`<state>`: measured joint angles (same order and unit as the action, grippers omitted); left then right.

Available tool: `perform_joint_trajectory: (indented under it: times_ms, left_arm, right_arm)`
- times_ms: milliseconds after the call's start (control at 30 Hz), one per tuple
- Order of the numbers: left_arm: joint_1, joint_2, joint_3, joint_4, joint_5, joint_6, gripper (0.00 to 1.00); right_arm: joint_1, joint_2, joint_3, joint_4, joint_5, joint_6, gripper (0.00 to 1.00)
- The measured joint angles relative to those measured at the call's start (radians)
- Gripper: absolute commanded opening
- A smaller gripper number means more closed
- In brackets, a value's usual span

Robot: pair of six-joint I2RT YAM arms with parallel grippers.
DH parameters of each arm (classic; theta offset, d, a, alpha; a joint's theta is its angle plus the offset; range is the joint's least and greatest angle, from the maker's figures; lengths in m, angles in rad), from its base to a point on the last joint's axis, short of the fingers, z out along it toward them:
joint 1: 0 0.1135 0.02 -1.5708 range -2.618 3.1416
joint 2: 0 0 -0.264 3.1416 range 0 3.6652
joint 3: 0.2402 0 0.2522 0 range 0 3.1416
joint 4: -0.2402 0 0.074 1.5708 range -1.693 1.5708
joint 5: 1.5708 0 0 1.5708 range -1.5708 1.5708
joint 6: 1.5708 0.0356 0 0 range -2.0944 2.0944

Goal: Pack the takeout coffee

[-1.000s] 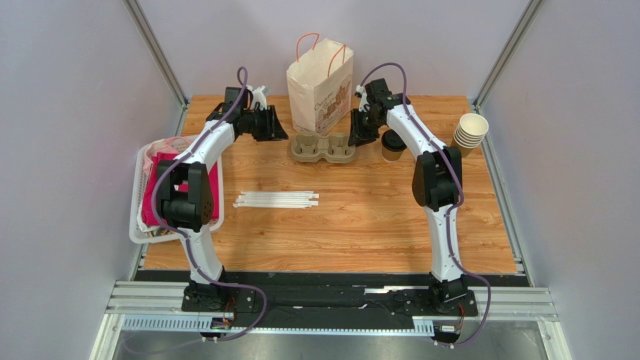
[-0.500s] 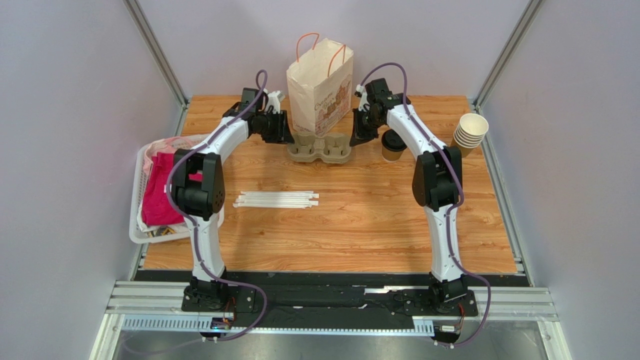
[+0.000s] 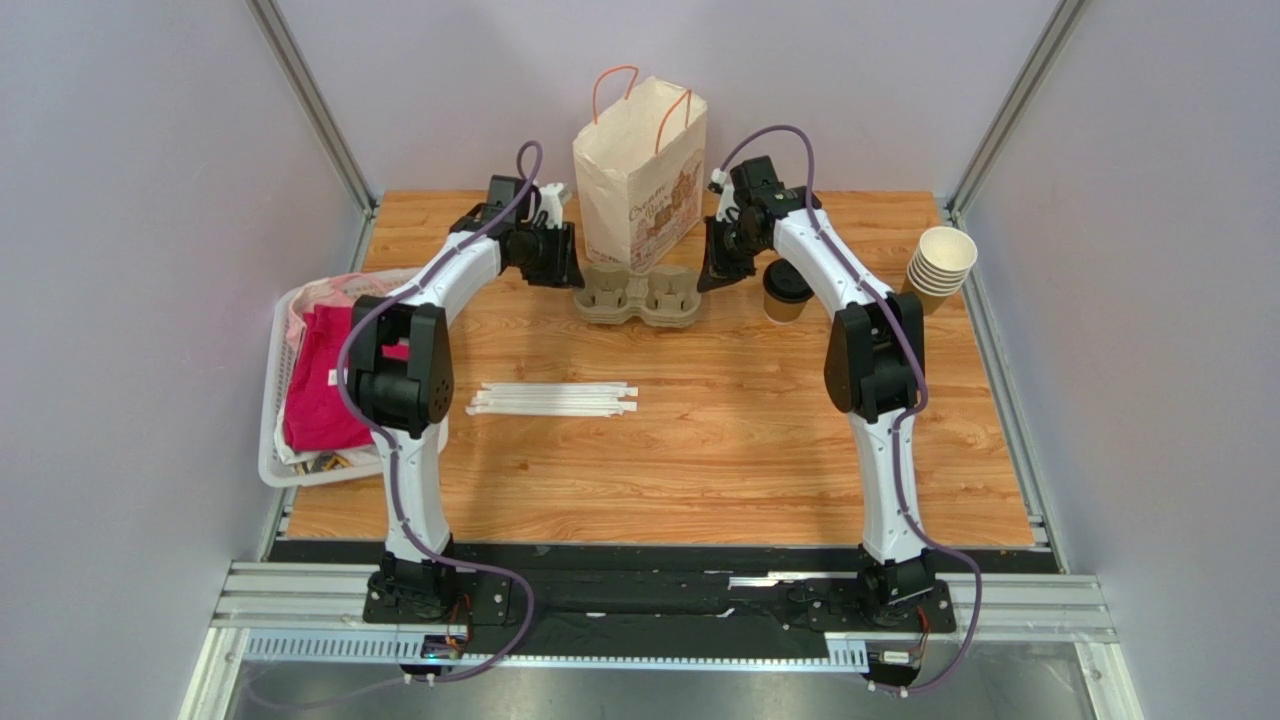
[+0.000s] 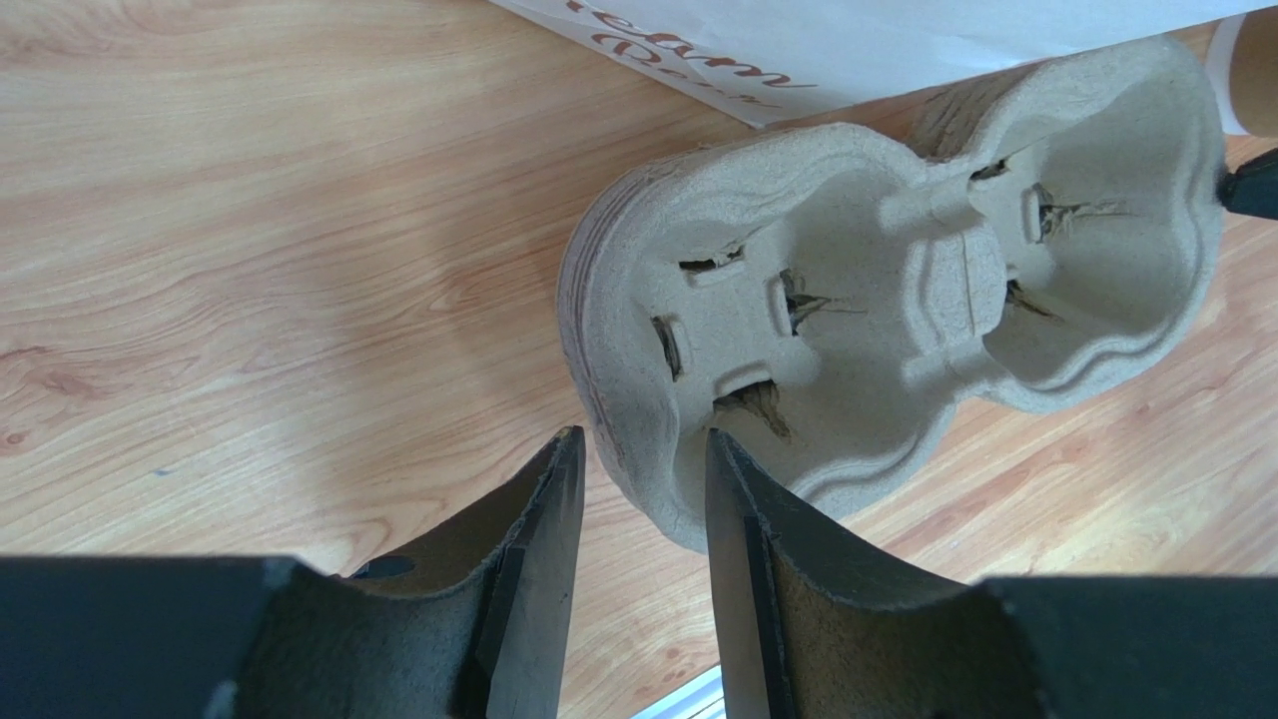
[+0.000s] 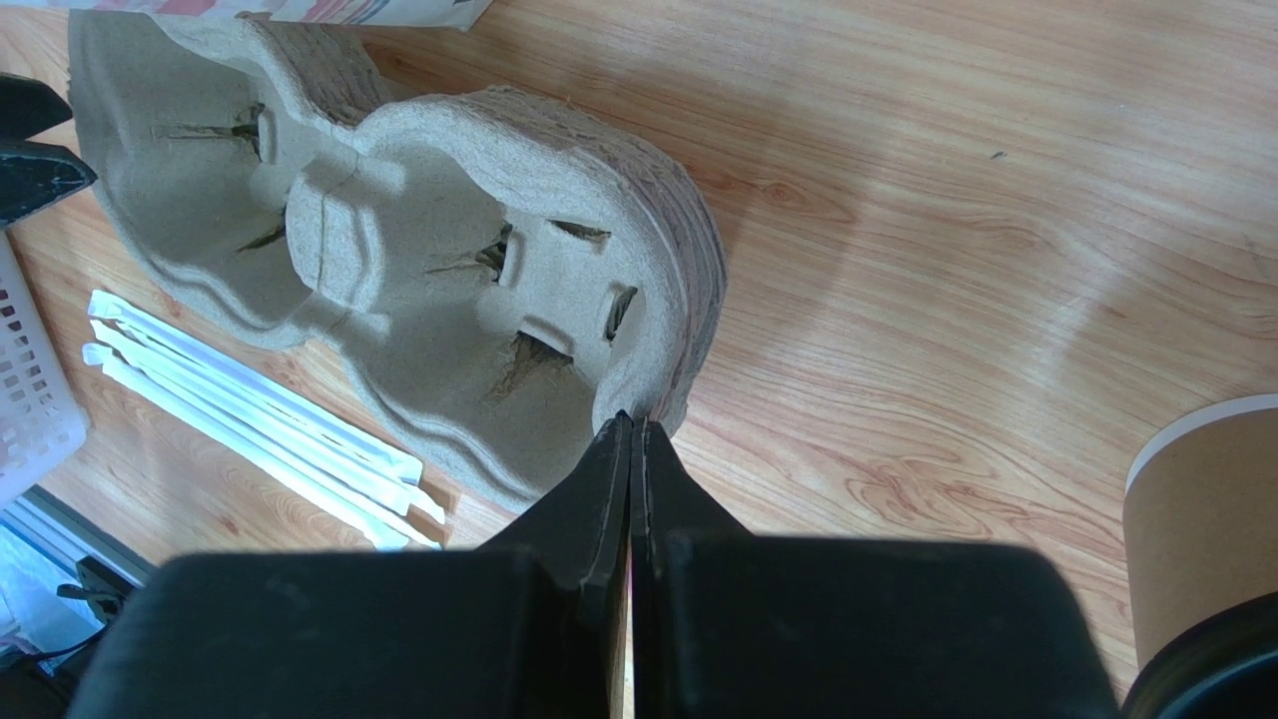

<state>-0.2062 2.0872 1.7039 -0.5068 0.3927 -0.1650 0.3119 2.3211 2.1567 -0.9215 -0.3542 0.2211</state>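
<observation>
The right gripper (image 5: 630,438) has its fingers pressed flat together, tips at the rim of the stacked pulp cup carriers (image 5: 450,270); whether they nip a thin lip, I can't tell. The left gripper (image 4: 633,457) stands spread astride the opposite rim. The takeout coffee (image 3: 783,290) sits lidded on the table (image 3: 721,435) just right of the carriers, unpacked. The paper bag (image 3: 639,165) stands behind. Barely begun, I'd say.

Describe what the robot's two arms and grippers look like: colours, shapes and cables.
The left arm and right arm match: white rounded links joined by bulky black joint housings, with a purple cable looping along each. The left gripper and right gripper each have two black wedge-shaped fingers tapering to thin tips. No markings are visible.
</observation>
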Motion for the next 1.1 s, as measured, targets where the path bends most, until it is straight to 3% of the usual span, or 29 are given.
perform_joint_trajectory:
  times_ms: [233,467,633,800,1100]
  left_arm:
    - [-0.008,0.005,0.002,-0.008,-0.004,0.011,0.34]
    - [-0.010,0.006,0.006,-0.013,-0.003,0.017,0.10]
    - [-0.010,0.006,0.006,-0.013,-0.003,0.017,0.00]
    - [-0.010,0.006,0.006,-0.013,-0.003,0.015,0.00]
    - [-0.011,0.006,0.006,-0.013,-0.002,0.011,0.00]
  right_arm:
    - [0.000,0.000,0.000,0.007,-0.008,0.004,0.00]
    - [0.000,0.000,-0.006,0.009,-0.015,0.004,0.00]
    - [0.000,0.000,-0.015,0.021,-0.023,0.004,0.00]
    - [0.000,0.000,-0.016,0.023,-0.019,0.005,0.30]
    - [-0.002,-0.005,-0.017,0.027,-0.008,0.011,0.35]
